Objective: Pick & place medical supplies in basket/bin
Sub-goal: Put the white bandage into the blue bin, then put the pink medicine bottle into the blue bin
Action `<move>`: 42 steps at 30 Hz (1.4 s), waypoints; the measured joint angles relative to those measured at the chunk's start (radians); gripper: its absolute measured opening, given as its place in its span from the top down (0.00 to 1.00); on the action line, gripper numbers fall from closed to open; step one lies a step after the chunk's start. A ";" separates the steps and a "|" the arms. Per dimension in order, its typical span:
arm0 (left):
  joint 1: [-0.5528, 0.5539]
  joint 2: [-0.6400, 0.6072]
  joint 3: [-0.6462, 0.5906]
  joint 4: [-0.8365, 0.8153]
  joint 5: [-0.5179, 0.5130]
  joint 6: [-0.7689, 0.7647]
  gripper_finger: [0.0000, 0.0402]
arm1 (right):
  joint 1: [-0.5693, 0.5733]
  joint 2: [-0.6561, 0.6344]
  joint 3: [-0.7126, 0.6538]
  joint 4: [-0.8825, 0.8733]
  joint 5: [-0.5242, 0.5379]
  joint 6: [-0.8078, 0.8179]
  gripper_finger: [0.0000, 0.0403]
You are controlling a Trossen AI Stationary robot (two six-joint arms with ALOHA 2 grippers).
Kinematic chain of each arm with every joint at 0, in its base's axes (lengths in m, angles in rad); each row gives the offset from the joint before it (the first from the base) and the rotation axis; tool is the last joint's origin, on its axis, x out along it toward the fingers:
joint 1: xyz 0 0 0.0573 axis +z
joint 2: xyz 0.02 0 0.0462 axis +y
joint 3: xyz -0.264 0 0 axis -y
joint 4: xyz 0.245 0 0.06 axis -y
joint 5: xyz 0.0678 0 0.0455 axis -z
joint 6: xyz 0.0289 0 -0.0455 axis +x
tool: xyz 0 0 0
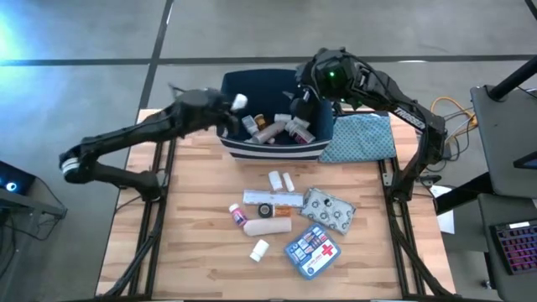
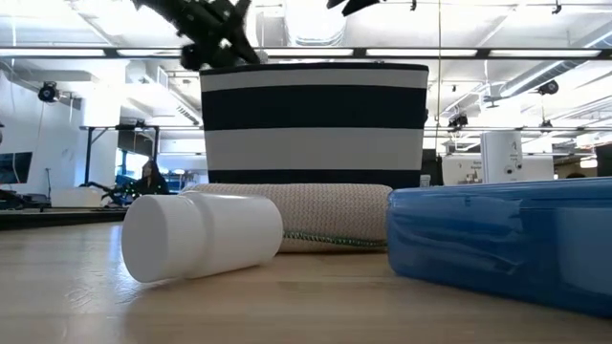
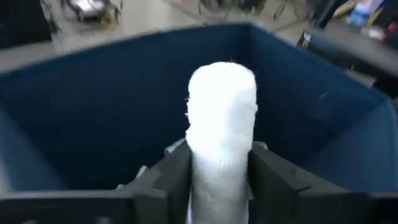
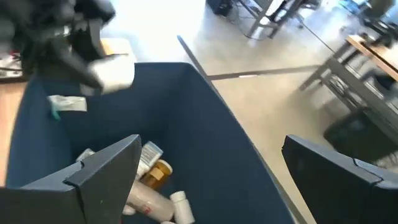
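My left gripper hangs over the left rim of the navy-blue bin, shut on a white gauze roll. The right wrist view also shows this roll. My right gripper is open above the bin's right half, and nothing is between its fingers. Several supplies lie inside the bin. On the table in front of it lie white pill bottles, a beige bandage roll, a silver blister pack and a blue first-aid pouch. My left gripper pinches the white gauze roll between its two fingers, at the roll's sides near its back end. The fingers reach in from the table's left, nearly level. The roll lies along them, juts out past the fingertips and hangs clear above the bin.
A blue-grey patterned cloth lies right of the bin. A red-labelled bottle and a flat white box lie among the supplies. In the low view a white bottle, the beige roll and the pouch stand before the striped bin.
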 joint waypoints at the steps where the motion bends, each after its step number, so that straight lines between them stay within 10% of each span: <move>1: 0.011 0.025 0.024 -0.021 0.006 0.001 0.64 | 0.000 0.000 0.000 0.000 0.019 0.011 0.06; 8: -0.016 0.053 0.342 -0.532 0.004 0.134 0.39 | -0.001 -0.005 0.000 -0.052 0.091 0.067 0.06; 16: -0.289 0.032 0.469 -1.202 0.135 0.261 0.36 | -0.001 -0.001 0.000 -0.064 0.084 -0.091 0.06; 26: -0.694 0.100 0.065 -0.748 0.121 0.435 0.40 | -0.001 0.004 -0.006 -0.099 0.082 -0.139 0.06; 32: -0.721 0.215 -0.103 -0.438 0.117 0.479 0.40 | -0.001 0.004 -0.008 -0.185 0.080 -0.139 0.06; 42: -0.719 0.479 -0.102 -0.381 0.117 0.566 0.40 | -0.001 0.003 -0.010 -0.221 0.075 -0.139 0.06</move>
